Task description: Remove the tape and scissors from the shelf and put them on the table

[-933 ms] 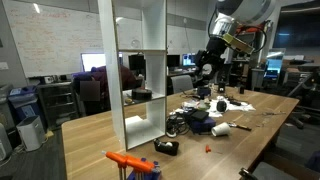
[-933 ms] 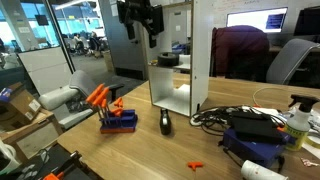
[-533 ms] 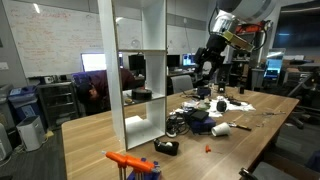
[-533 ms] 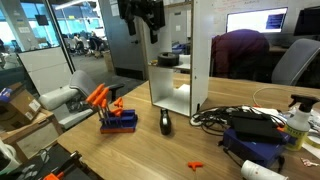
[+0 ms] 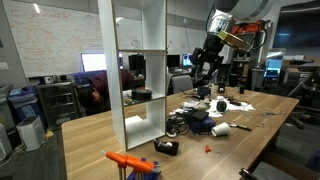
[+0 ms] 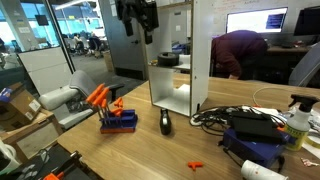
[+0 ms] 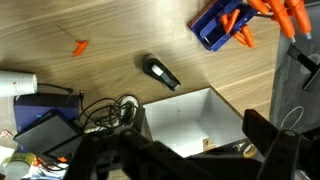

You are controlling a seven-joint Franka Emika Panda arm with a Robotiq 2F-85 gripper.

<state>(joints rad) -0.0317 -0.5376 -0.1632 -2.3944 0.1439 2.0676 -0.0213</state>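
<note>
My tool (image 5: 203, 75) hangs high above the desk (image 5: 95, 135), right of the shelf (image 5: 106, 70), fingers spread wide, empty, touching nothing.

The shelf (image 5: 105, 70) runs past the top edge in both exterior views, so we cannot see its upper end. In the wrist view the gripper (image 7: 180, 162) is a dark blur cut off by the bottom edge. The tape (image 6: 168, 60) is too small for us to make out its hole. The scissors (image 6: 180, 86) show only as 1 orange speck in the lowest compartment, too small for us to be sure.
</note>
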